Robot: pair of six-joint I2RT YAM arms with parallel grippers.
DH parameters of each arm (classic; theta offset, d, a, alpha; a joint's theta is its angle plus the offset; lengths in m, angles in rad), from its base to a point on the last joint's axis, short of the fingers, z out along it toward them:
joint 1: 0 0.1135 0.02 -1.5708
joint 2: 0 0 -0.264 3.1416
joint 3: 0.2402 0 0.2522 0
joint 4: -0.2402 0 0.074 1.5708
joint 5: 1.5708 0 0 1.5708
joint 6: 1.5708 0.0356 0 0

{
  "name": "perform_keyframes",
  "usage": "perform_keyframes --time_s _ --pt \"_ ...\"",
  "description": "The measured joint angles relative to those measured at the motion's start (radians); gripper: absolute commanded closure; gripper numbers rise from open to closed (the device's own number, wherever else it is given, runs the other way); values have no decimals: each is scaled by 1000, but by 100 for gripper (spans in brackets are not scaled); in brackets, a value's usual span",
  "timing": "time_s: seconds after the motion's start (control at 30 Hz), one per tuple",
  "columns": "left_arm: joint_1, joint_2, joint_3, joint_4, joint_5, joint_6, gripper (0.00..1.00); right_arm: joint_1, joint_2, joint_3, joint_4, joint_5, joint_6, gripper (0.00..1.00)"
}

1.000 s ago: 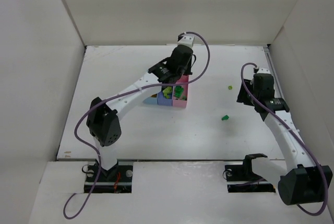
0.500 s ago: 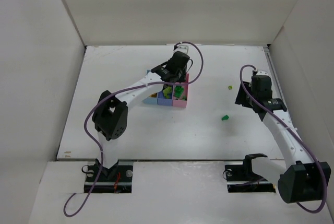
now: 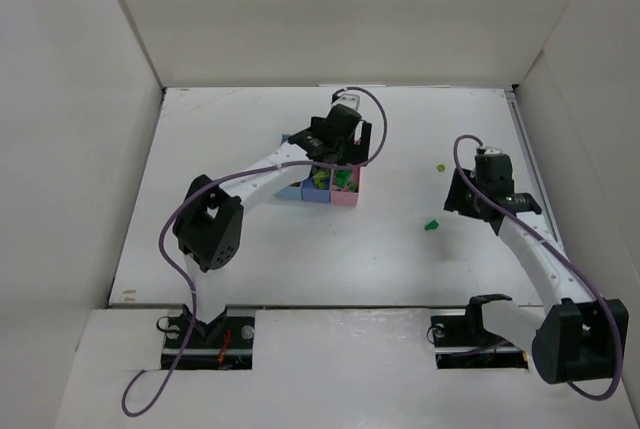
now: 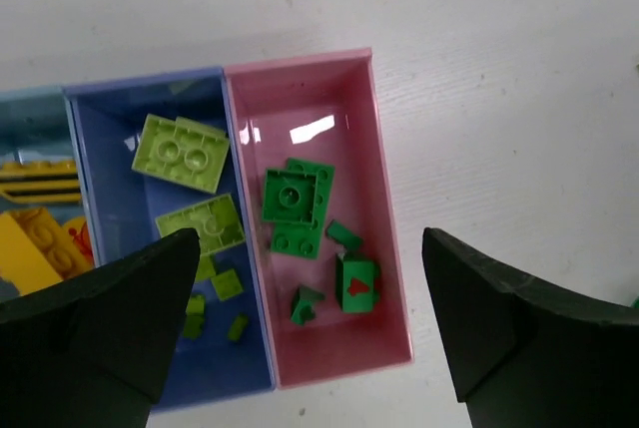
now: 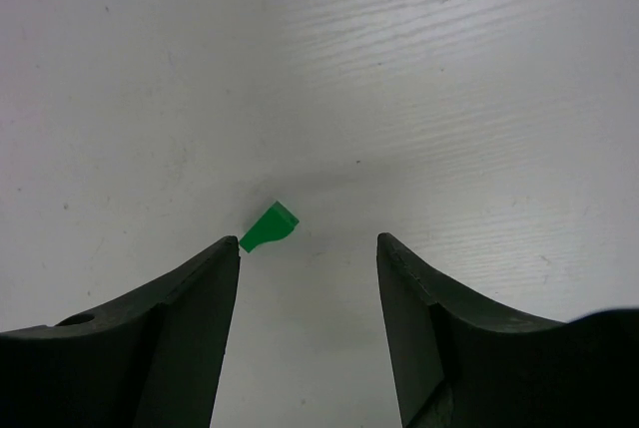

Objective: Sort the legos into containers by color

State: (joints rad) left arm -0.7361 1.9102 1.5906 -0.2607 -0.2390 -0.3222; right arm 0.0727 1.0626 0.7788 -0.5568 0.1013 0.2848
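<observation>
The containers are three joined bins at mid-table. In the left wrist view the pink bin holds several dark green legos. The periwinkle bin holds lime green legos, and the light blue bin holds yellow ones. My left gripper hangs open above the pink and periwinkle bins, nothing between its fingers. One loose dark green lego lies on the table just ahead of the left fingertip of my open right gripper.
A tiny lime green piece lies alone on the table, right of the bins and beyond the right gripper. White walls enclose the table on the left, back and right.
My left gripper has come down closer over the bins and its jaws have opened. The right gripper has moved left toward the loose dark green lego and opened slightly.
</observation>
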Motion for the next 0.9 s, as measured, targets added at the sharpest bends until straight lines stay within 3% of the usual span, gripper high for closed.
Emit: perform_keyframes --time_s 0.03,0.3,0.53,0.73,0.83,0.9 --pt "0 -16 -23 0 -2 -4 0 0 11 -14 6 -10 4 36" --pt "3 -302 -258 3 -19 -53 0 84 170 -70 53 -57 55 36" --pt "18 -556 -401 30 -55 -103 0 187 299 -69 69 16 134 36" --pt "50 -610 -468 36 -61 -132 0 203 331 -69 83 64 200 44" --pt "64 -610 -478 32 -60 -135 0 204 341 -65 98 83 221 52" --pt "71 -611 -478 32 -60 -136 0 207 352 -56 98 96 233 63"
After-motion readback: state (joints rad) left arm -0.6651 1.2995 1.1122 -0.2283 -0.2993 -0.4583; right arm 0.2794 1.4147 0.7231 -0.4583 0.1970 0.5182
